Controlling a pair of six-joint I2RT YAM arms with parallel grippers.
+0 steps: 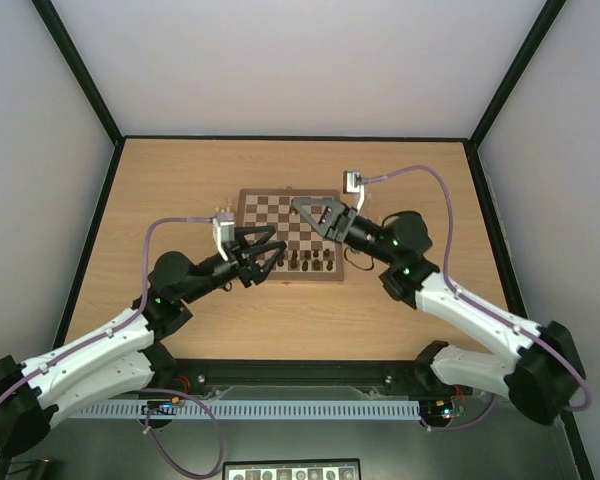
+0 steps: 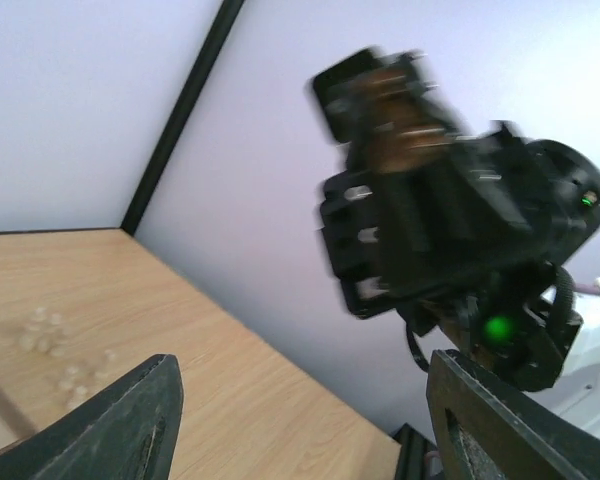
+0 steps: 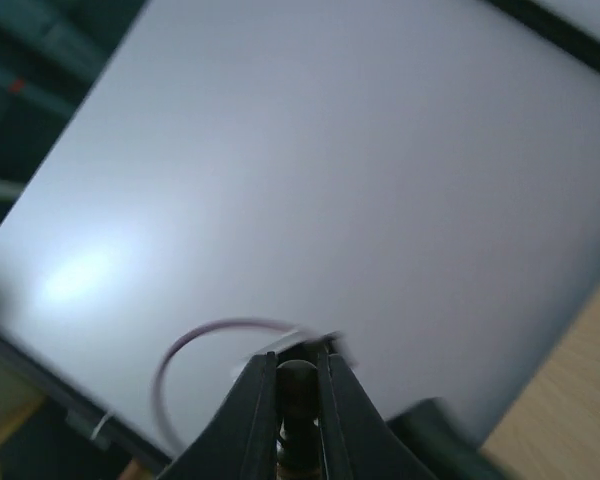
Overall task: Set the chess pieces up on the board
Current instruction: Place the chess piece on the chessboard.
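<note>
Top external view is giving me the board [image 1: 270, 213] lying on the light wood tabletop [image 1: 180, 190], roughly midway between the two arms. A row of dark chess pieces [image 1: 308, 261] is standing along its near edge, and they are too small for me to tell one kind from another. The right gripper [image 1: 297, 202] is reaching over the board from the right, its tips hanging above the far ranks. In the right wrist view its fingers [image 3: 255, 400] are pressing together on a dark chess piece [image 3: 298, 378], whose rounded head is showing in the slit between them. The left gripper [image 1: 276, 256] is hovering at the board's near left corner, just beside the left end of the dark row, and it is not touching anything there. In the left wrist view its two fingers [image 2: 130, 425] are standing wide apart with nothing between them, and the camera is looking past them at the blurred right arm [image 2: 450, 230]. On the tabletop beyond the left-hand finger, a scatter of small pale lumps [image 2: 55, 350] is lying, too blurred for me to name.
</note>
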